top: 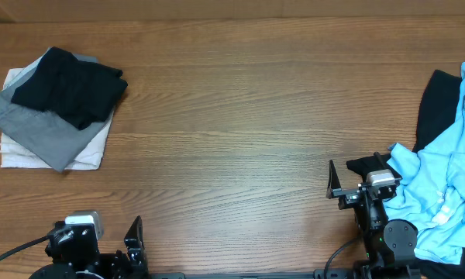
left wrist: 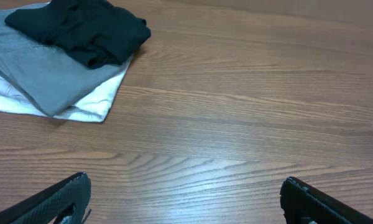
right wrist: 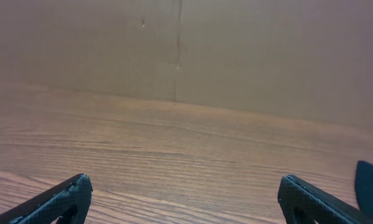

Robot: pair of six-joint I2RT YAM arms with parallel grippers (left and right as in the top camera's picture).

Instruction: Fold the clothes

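upper left: folded stack (top: 58,108) | lower left: my left tool (left wrist: 185,186) open, empty | lower right: my right tool (right wrist: 185,183) open, empty | right edge: light blue garment (top: 442,186) heaped against black shirt (top: 438,101) | risk: I pinch both together, dragging the heap

Lab: robot arms (top: 380,221) at wooden table (top: 240,116)

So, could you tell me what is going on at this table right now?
Two robot arms are on a clothes-folding job. A stack of folded clothes, black on grey on white, sits at the far left of the table. A crumpled pile of light blue and black fabric lies at the right edge, next to the right gripper. It and the left gripper both have open jaws and hold nothing.
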